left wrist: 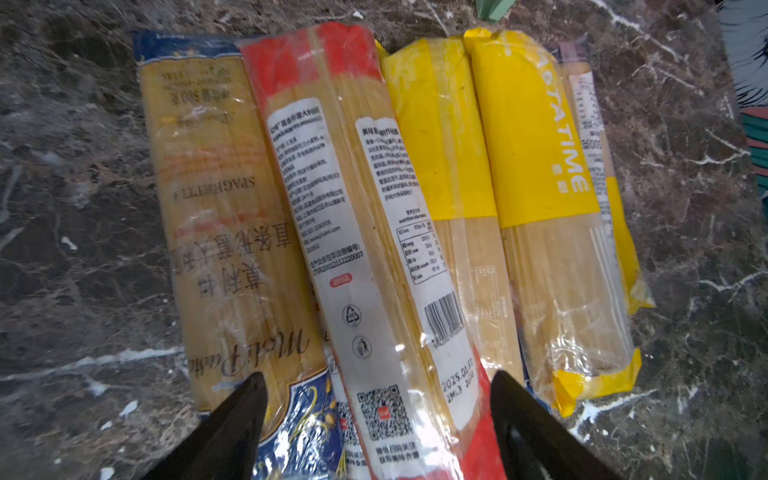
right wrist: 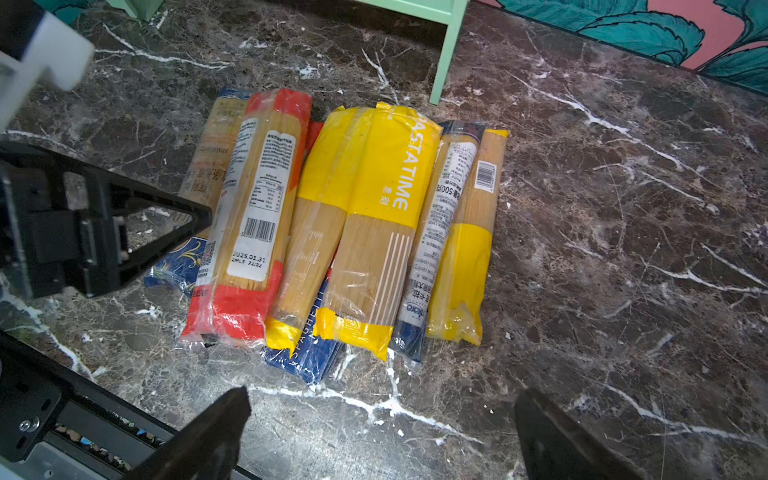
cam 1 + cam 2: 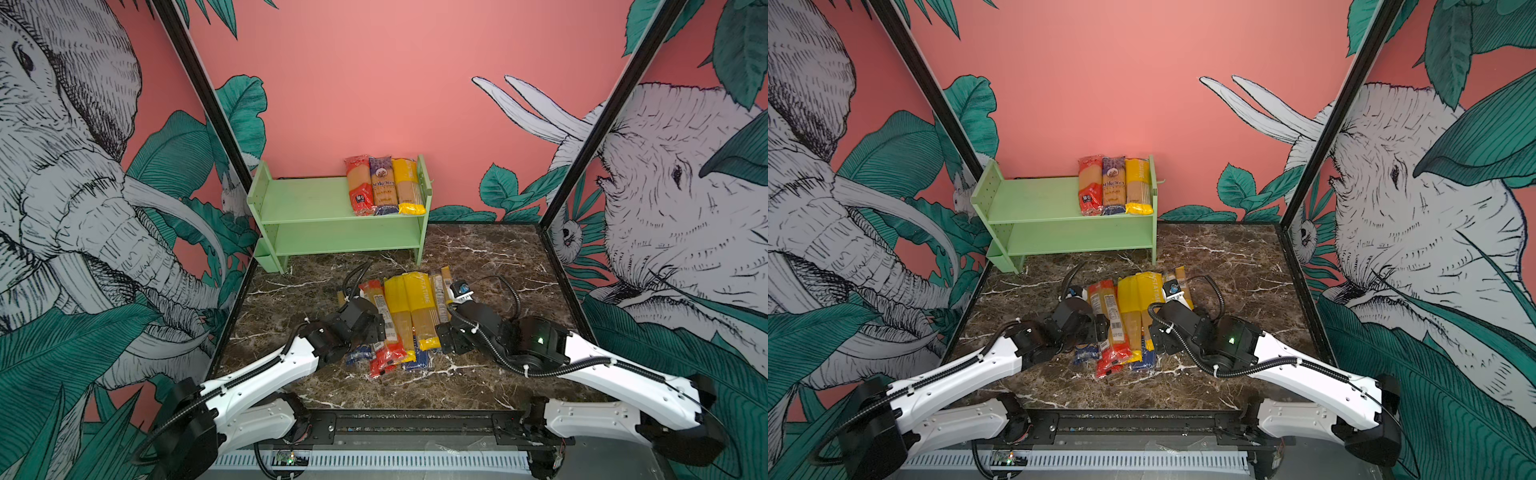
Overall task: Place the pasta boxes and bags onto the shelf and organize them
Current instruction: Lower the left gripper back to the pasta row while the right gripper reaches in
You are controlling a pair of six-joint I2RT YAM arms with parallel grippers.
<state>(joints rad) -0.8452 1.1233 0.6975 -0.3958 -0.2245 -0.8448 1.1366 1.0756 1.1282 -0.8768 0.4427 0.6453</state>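
Note:
Several long spaghetti packs (image 3: 409,316) (image 3: 1129,320) lie side by side in a heap on the marble table. The mint-green shelf (image 3: 307,203) (image 3: 1034,203) stands at the back, with three packs (image 3: 384,185) (image 3: 1115,185) at the right end of its top board. My left gripper (image 1: 378,374) (image 3: 376,328) is open over the heap's near left end. Its fingers straddle a red-ended pack (image 1: 365,249) (image 2: 253,208), next to a blue-ended pack (image 1: 216,208). My right gripper (image 2: 384,391) (image 3: 442,336) is open above bare marble just off the heap's near right end, by a yellow PASTATIME pack (image 2: 374,187).
A dark-blue pack (image 2: 307,361) lies under the heap's near end. Black frame posts (image 3: 199,83) and printed wall panels close in both sides. A black rail (image 3: 415,424) runs along the table's front edge. The shelf's right leg (image 2: 446,54) stands just behind the heap.

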